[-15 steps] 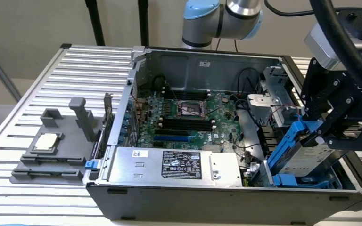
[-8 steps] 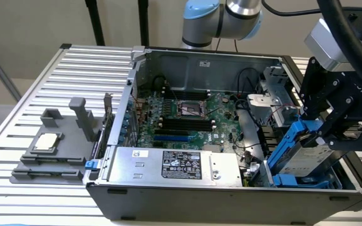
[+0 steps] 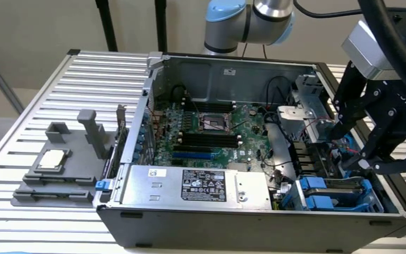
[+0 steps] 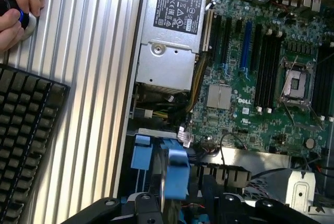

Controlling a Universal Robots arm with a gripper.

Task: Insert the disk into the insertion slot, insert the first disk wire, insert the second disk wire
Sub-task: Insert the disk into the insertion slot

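One gripper (image 3: 349,153) hung over the insertion slot (image 3: 337,193) inside the computer case (image 3: 259,227); we could not tell its grip.

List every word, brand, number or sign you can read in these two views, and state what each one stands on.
"DELL": white print on the motherboard.
"IQ", the end of a longer word: on the gripper body.
Black label on the power supply: certification signs and fine print, too small to read.
White sticker on the case's back wall: too small to read.
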